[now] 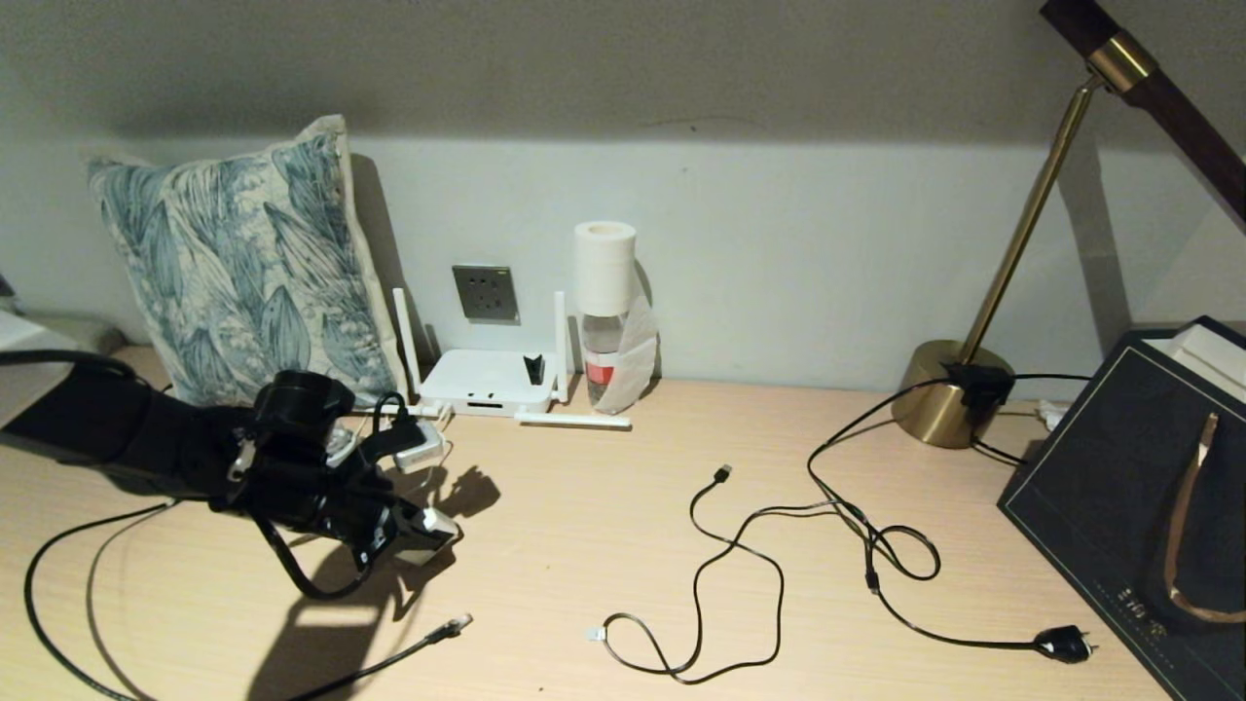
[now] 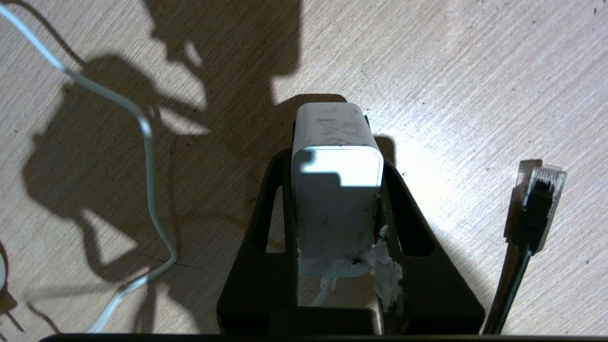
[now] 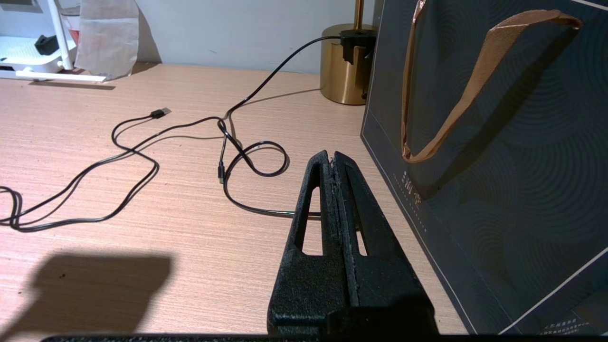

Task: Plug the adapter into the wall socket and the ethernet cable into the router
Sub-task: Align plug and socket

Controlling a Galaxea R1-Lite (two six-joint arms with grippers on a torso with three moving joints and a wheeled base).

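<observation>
The left gripper's [image 2: 338, 199] fingers [image 2: 273, 209] are pressing against the two flanks of the adapter [image 2: 337, 190], clamping it just above the desk [image 2: 475, 95], its thin white cord [image 2: 147, 156] trailing off across the wood. In the head view that gripper [image 1: 414, 534] is hanging in front of the router [image 1: 492, 383], somewhat to the router's left, with the wall socket [image 1: 485, 292] sitting on the wall just above the router. The ethernet cable [image 1: 443, 630] is lying nearer the robot than the gripper, its clear connector [image 2: 541, 185] just beside the adapter.

The step in hand looks like securing the adapter. Next it is probably needing lifting, turning so the prongs face the wall, and carrying over the router to the socket holes.

The right gripper [image 3: 335, 164] is idling with fingers pressed together, far to the router's right, beside a dark gift bag [image 3: 498, 142].
</observation>
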